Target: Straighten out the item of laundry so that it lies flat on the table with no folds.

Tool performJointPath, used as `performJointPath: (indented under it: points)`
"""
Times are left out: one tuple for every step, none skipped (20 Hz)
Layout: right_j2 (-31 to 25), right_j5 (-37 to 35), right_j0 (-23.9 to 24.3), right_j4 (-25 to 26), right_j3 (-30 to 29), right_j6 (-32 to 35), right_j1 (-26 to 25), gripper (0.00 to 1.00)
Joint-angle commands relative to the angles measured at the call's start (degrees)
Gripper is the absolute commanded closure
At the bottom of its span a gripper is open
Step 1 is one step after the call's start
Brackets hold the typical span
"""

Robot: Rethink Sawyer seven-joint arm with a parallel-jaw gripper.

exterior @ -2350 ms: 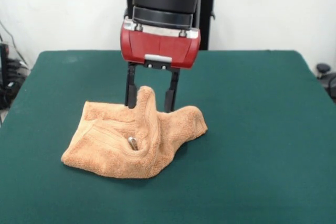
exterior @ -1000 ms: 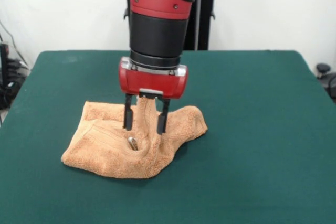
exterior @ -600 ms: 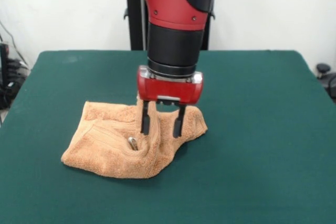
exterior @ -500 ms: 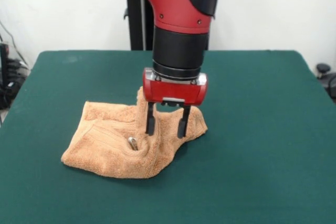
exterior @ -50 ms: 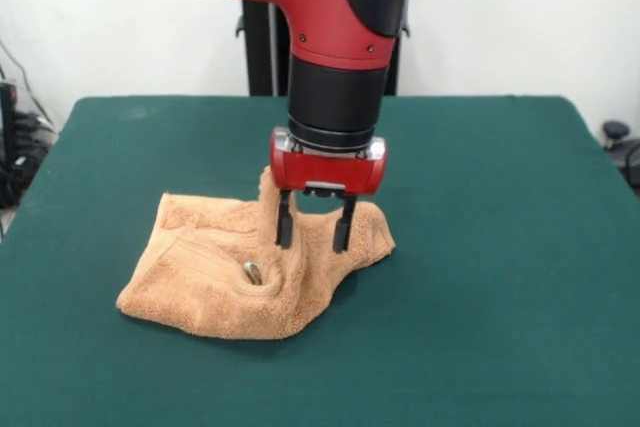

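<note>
A plain white wall [exterior @ -50 ms: 520,17] is seen across the upper part of the frame. At the far left edge, dark cables and black equipment [exterior @ -50 ms: 15,147] are visible, partly cut off and too dim to be identified. At the far right edge, a black rounded knob-like object [exterior @ -50 ms: 615,131] is seen, with more dark hardware just below it.

The tan towel [exterior @ -50 ms: 240,272] lies bunched on the green table [exterior @ -50 ms: 480,277], one ridge standing up; the gripper [exterior @ -50 ms: 314,244] hangs over its raised right part, fingers [exterior @ -50 ms: 285,232] apart. A small metal piece [exterior @ -50 ms: 253,272] shows in a fold.
</note>
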State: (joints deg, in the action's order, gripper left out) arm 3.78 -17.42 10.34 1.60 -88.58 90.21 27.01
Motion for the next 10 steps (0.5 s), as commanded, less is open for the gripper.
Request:
performJointPath:
  points:
    - [-2.5, 3.2, 1.1, 1.2, -9.0, 10.0, 0.3, 0.00]
    - [-2.5, 3.4, 1.3, 1.3, -9.5, 9.9, 0.6, 0.00]
    - [-2.6, 3.5, 1.6, 1.4, -9.9, 9.7, 0.8, 0.00]
    - [-2.7, 3.7, 1.8, 1.4, -10.4, 9.5, 1.0, 0.00]
    - [-2.7, 3.8, 2.0, 1.6, -11.0, 9.4, 1.2, 0.00]
    - [-2.7, 3.9, 2.3, 1.7, -11.4, 9.2, 1.5, 0.00]
    - [-2.7, 3.9, 2.5, 1.8, -11.7, 9.0, 1.7, 0.00]
    - [-2.7, 3.9, 2.7, 1.9, -12.0, 8.8, 2.0, 0.00]
    - [-2.7, 3.8, 2.9, 2.1, -12.4, 8.5, 2.4, 0.00]
    - [-2.6, 3.5, 3.1, 2.2, -12.6, 8.2, 2.8, 0.00]
